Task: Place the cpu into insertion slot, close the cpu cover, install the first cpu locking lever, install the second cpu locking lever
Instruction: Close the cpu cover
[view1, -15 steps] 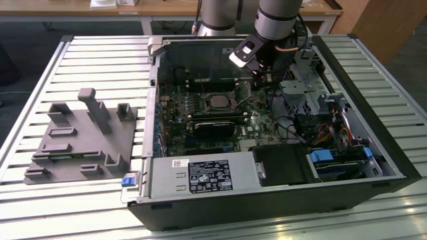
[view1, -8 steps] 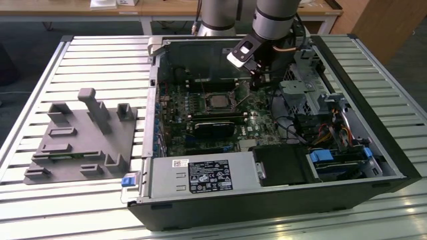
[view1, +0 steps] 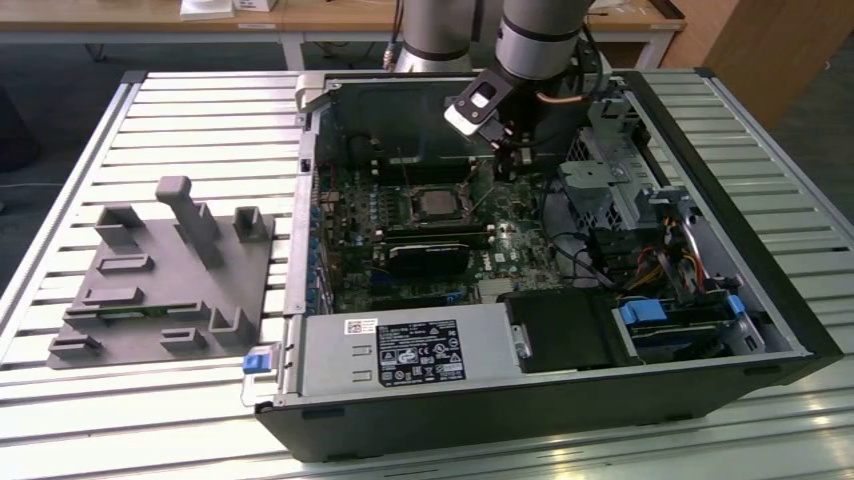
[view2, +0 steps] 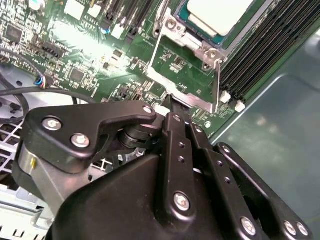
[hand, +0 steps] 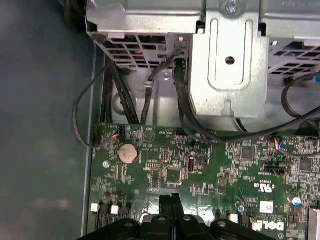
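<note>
The black bolted-metal gripper (hand: 170, 200) is reaching down into the open computer case, and its two fingers are pressing together with barely a seam between them. In the second wrist view the gripper (view2: 169, 103) is sitting right at the free edge of the cpu cover (view2: 200, 104), a thin square silvery metal frame. The frame is swung open off the socket, and green board is showing through its cut-out middle. Whether the tips are actually touching that edge, I cannot tell.

Just beyond the cover's hinged side, the cpu (view2: 220, 12), a small flat square chip with a pale silvery-grey face, is lying in the insertion slot (view2: 173, 24), the square socket with the silvery rim. Long black memory slots (view2: 260, 55) are running alongside it.

In the exterior view the gripper (view1: 510, 170) is hovering near the cpu (view1: 434, 203), toward the exterior view's right. A black graphics card (view1: 427, 255) is lying nearer the camera, and a grey moulded fixture (view1: 160, 270) is resting on the slatted aluminium table (view1: 80, 160), well apart.
</note>
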